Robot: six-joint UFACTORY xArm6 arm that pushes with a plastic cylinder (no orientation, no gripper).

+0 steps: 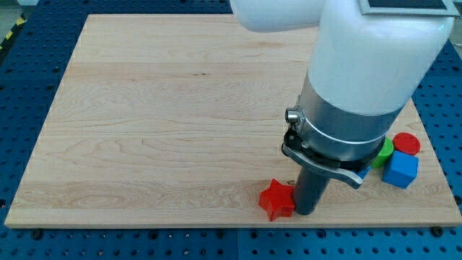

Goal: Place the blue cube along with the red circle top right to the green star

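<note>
The blue cube [401,170] sits near the board's right edge, low in the view. The red circle [407,143] lies just above it, touching or nearly touching. A green block [383,152] shows left of the red circle, mostly hidden by the arm, so its shape cannot be made out. My tip [306,211] rests on the board near the bottom edge, right against the right side of a red star [276,200]. The tip is well to the left of the blue cube and red circle.
The wooden board [180,115] lies on a blue perforated table [22,87]. The arm's white and grey body [361,87] covers the board's upper right part. The board's bottom edge runs just below the red star.
</note>
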